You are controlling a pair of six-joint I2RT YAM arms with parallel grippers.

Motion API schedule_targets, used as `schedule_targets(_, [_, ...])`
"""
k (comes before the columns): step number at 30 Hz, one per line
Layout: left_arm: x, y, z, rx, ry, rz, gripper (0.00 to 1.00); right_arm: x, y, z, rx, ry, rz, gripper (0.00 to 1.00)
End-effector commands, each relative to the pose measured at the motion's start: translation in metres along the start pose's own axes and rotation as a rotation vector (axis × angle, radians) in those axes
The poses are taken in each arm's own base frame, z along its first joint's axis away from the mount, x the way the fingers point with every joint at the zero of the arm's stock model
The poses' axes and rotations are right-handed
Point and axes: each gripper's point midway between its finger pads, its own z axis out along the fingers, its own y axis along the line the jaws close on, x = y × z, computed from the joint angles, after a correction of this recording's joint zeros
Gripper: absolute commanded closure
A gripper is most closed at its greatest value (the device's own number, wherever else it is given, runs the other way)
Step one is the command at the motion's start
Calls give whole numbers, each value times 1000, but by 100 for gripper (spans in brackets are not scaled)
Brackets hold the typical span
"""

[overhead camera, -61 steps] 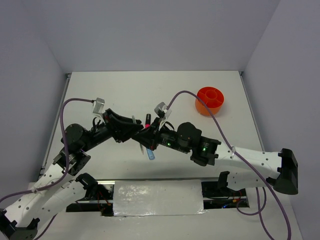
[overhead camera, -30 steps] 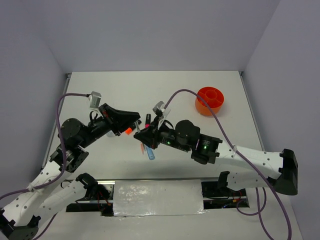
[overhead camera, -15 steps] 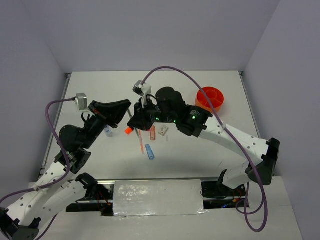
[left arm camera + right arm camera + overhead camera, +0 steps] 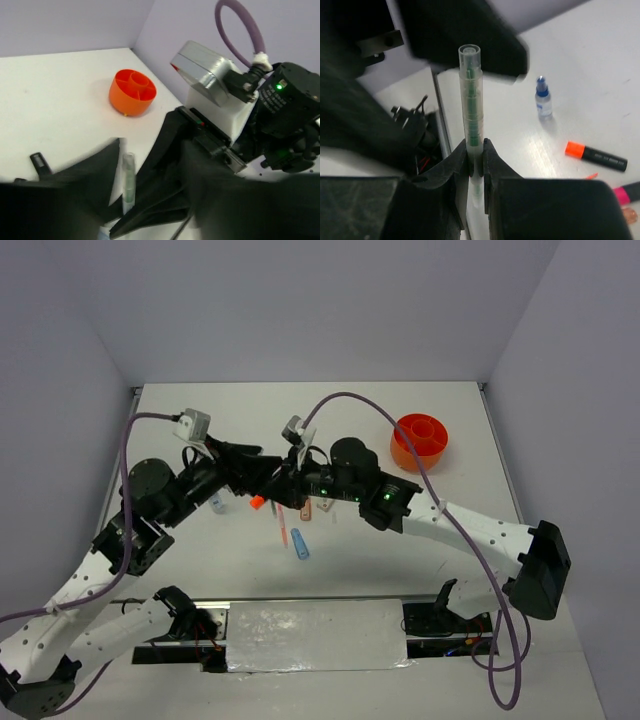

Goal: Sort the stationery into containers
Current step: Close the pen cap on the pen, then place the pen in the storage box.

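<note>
Several loose pieces lie toward the near edge of the bench, about midway along it. Nearest is the light-blue strip (image 4: 301, 544). Just beyond it come a thin pen (image 4: 281, 525), the orange-tipped highlighter (image 4: 256, 502), the peach bar (image 4: 306, 507) and the white piece (image 4: 326, 504). The tiny blue-capped bottle (image 4: 216, 503) stands a little to their left. None of these is sorted yet.

Above this cluster the two arms meet. The right gripper (image 4: 475, 150) is pressed together on the lower end of a clear pen (image 4: 470, 95) with a green core. It holds the pen upright, probably so the free upper end can be offered to the other arm. The left gripper (image 4: 266, 476) sits at that upper end with its fingers spread to either side of the barrel. This looks like a handover about to be made. Whether the left fingers touch the pen I cannot tell, since they show only as dark blurs in both wrist views.

From above, the overlapping grippers hide most of the pen, along with part of the table beneath. A pink tip (image 4: 626, 192) is cut off at the frame edge.

Farthest off, near the far right corner, sits the orange tub (image 4: 421, 440). It is well apart from everything else, and its compartments are too small to tell whether they are filled.
</note>
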Motion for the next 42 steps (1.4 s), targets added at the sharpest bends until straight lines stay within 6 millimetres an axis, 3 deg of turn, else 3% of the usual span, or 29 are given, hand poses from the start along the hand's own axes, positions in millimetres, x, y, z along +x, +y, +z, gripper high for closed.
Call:
schedule_targets(1, [-20,-36,-9,108,40,28,7,-45,-8,-3,10,-222,-21,100])
schedule_targets(2, [-24,-37,-6,104,37,36,1,-47,-12,-3,19,-245,-14,100])
schedule_targets(3, [-38,-44,-10,112,12,47,1,-45,-18,-4,31,-251,-3,100])
schedule_targets(6, [-56,-44,-22,66,-16,60,1,-41,-60,-17,162,-278,21,100])
schedule_targets(9, [-69,-17,-41,-99,-71,79,1,-57,-116,-54,392,-361,-41,100])
schedule_targets(10, [-63,8,-49,-230,-56,87,1,-63,-131,-67,457,-376,-77,100])
schedule_targets(11, [-61,18,-58,-279,-53,106,1,-74,-154,-90,544,-405,-99,100])
schedule_targets(13, [-35,41,-67,-363,30,146,1,-86,-192,-127,744,-442,-129,100])
schedule_targets(14, [-24,47,-71,-374,68,173,1,-94,-218,-157,851,-470,-137,100])
schedule_targets(17, [20,65,-76,-385,202,205,1,-104,-264,-207,1051,-542,-137,100])
schedule_targets(18, [42,75,-77,-396,253,211,1,-105,-284,-233,1140,-566,-130,100])
schedule_targets(20, [55,82,-80,-396,268,215,1,-100,-312,-250,1213,-575,-83,100])
schedule_targets(21, [71,90,-81,-409,298,211,1,-109,-324,-268,1251,-598,-82,100])
schedule_targets(24, [72,86,-83,-382,295,209,1,-106,-352,-281,1320,-547,-99,100])
schedule_targets(28, [72,83,-83,-353,283,219,1,-83,-384,-295,1393,-468,-87,100])
schedule_targets(35, [85,85,-77,-343,340,226,1,-31,-404,-301,1393,-397,-21,100])
schedule_targets(42, [82,83,-79,-333,325,226,1,4,-424,-295,1399,-330,19,99])
